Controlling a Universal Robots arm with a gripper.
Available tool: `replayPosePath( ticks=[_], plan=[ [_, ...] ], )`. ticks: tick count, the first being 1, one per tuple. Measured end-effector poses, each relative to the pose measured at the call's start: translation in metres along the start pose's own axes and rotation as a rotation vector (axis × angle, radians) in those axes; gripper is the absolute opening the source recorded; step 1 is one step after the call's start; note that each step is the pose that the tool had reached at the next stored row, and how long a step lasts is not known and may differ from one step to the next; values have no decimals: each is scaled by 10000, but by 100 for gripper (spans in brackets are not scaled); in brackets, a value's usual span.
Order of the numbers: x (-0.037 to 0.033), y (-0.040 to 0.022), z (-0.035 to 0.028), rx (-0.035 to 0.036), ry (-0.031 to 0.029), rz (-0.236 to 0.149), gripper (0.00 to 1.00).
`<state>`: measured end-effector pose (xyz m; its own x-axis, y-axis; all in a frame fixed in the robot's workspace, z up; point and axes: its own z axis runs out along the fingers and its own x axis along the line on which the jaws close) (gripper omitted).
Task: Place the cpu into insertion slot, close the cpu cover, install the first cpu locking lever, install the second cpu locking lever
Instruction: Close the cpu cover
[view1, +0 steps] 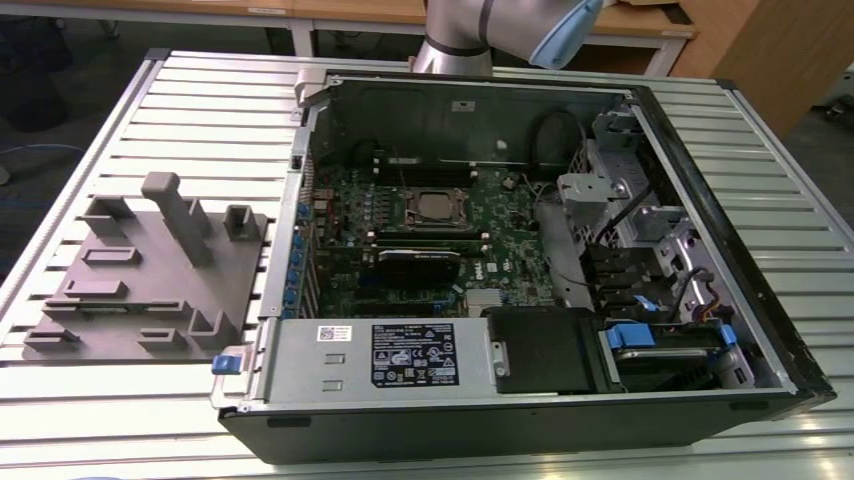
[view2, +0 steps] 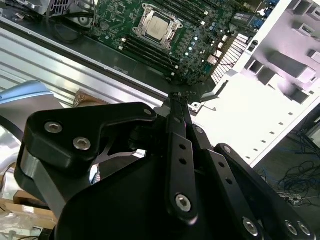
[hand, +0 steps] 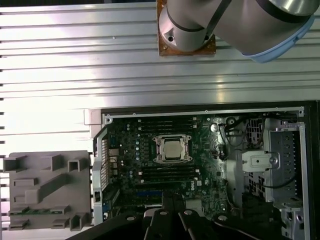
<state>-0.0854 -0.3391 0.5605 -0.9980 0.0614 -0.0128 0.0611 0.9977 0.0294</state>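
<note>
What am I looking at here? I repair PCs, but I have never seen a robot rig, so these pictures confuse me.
It is one robot arm standing at the far edge of a slatted metal table. The exterior view comes from a camera off the arm. The two wrist views come from cameras riding on the arm, so they look past its own black gripper.

On the table lies an open computer case, and a grey holder tray sits on the exterior view's left. Inside the case is the green board. The cpu sits on it, with the silvery cpu cover framing it. I cannot tell whether the locking levers are latched.

The gripper is shut and holds nothing, and it is raised well clear of the board.
</note>
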Motion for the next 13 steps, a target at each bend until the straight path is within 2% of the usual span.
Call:
replayPosePath(
  ticks=[13],
  plan=[
    [0,-1,27,-1,-1,0,10]
  ],
)
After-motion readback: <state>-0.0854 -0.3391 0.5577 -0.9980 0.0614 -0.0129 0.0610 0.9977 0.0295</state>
